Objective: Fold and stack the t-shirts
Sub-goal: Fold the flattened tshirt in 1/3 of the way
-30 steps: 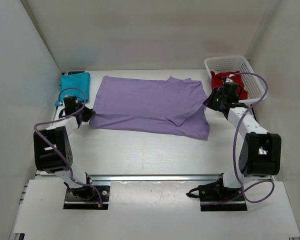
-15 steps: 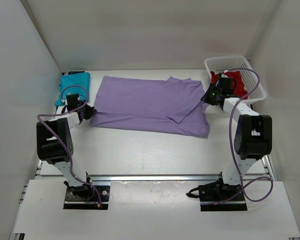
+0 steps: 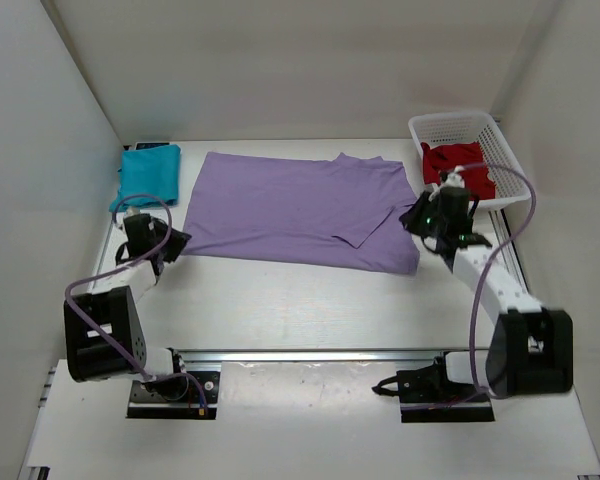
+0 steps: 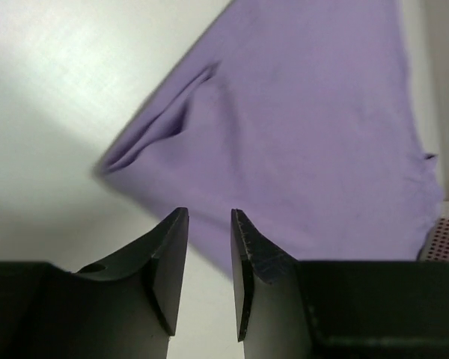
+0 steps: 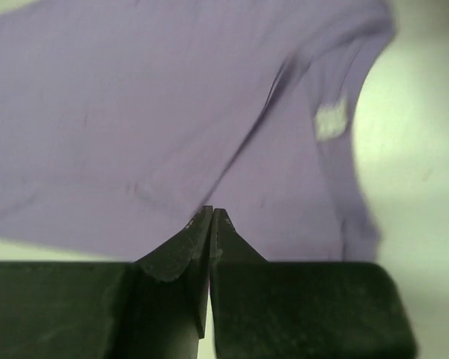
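Note:
The lavender t-shirt (image 3: 300,205) lies spread flat mid-table, its right side folded over; it also fills the left wrist view (image 4: 299,127) and the right wrist view (image 5: 172,112). A folded teal t-shirt (image 3: 147,172) lies at the back left. The dark red t-shirt (image 3: 460,165) sits in the white basket (image 3: 505,160). My left gripper (image 3: 170,243) is open and empty just off the lavender shirt's near left corner (image 4: 209,213). My right gripper (image 3: 417,222) is shut with nothing in it, above the shirt's right edge (image 5: 212,212).
White walls close the table at the back and both sides. A metal rail (image 3: 310,355) runs along the near edge by the arm bases. Purple cables loop from both arms.
My right arm has swung back from the basket toward the near side, over the shirt's right edge. My left arm has drawn slightly back toward the near side. The shirt has not moved.

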Controlling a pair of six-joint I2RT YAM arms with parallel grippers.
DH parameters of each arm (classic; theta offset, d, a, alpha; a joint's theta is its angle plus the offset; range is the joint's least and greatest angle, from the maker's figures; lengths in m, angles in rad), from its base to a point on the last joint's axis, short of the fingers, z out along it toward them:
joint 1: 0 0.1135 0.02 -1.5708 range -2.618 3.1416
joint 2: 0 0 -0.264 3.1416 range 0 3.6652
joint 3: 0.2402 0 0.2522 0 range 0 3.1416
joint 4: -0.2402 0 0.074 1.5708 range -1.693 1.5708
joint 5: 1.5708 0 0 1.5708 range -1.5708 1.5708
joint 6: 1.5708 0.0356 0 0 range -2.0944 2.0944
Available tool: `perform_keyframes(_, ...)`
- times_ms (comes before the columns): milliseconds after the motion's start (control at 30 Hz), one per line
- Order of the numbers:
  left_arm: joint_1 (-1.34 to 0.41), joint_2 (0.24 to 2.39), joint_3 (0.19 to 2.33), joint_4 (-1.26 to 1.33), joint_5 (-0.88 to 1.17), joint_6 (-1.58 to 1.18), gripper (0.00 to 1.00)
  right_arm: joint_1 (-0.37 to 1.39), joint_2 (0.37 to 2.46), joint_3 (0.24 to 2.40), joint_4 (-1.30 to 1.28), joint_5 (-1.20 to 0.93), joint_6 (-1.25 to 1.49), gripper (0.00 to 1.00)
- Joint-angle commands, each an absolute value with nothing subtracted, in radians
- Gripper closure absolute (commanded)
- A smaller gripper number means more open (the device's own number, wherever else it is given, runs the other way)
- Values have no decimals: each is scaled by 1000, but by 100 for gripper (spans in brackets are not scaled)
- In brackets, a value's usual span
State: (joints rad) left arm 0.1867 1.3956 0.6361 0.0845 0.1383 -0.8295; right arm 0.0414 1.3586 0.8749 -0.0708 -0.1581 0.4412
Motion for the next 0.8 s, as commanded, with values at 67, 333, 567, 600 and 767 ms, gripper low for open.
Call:
perform_keyframes(67, 219, 1422, 512, 100, 213, -868, 56, 72, 1103, 553, 31, -115, 537, 94)
perform_keyframes(333, 210, 1517, 545, 129, 193, -894, 59, -50, 980, 324, 58, -149, 572, 64)
perform_keyframes(567, 183, 1591, 626, 144, 170, -885, 74, -143, 1110, 316, 153, -183, 552, 63)
perform_keyframes(600, 180, 1592, 633, 144, 164, -884, 79, -147, 1141, 314, 175, -190, 554, 63)
perform_keyframes(767, 183, 1624, 647, 147, 176, -881, 98, -115, 1268, 380, 230, -198, 565, 69)
